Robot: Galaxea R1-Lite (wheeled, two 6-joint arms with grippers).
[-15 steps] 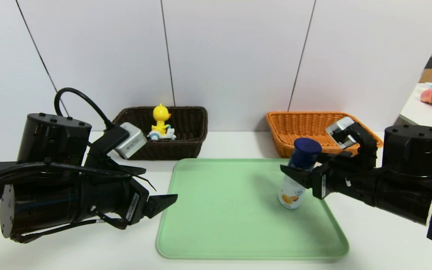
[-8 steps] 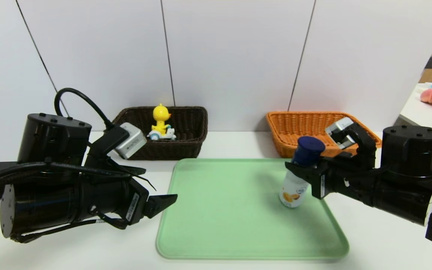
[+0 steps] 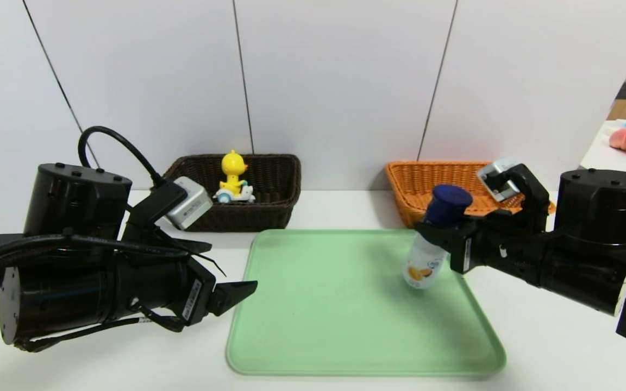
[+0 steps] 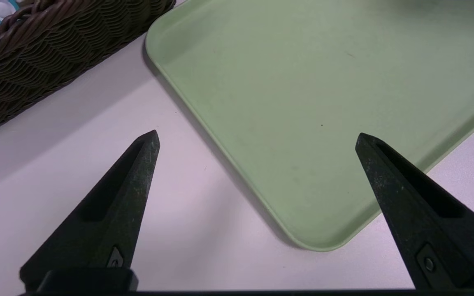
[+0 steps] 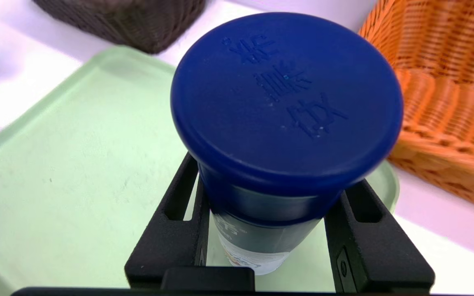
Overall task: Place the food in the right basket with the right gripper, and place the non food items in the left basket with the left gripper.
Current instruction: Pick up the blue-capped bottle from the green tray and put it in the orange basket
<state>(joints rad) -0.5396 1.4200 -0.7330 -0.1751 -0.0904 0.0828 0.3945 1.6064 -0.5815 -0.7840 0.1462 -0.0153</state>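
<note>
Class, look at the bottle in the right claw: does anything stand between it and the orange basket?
Nothing visible does. The right claw grips the blue-capped bottle, tilted over the green tray, and the orange basket sits just behind it, with only its near wall to clear.

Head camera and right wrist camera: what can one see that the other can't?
Only the head view shows the yellow duck toy sitting in the dark basket, and the left gripper open beside the tray. Only the right wrist view shows the raised characters on the bottle's blue cap. Both show the right gripper shut on the bottle, the green tray, the dark basket and the orange basket.
</note>
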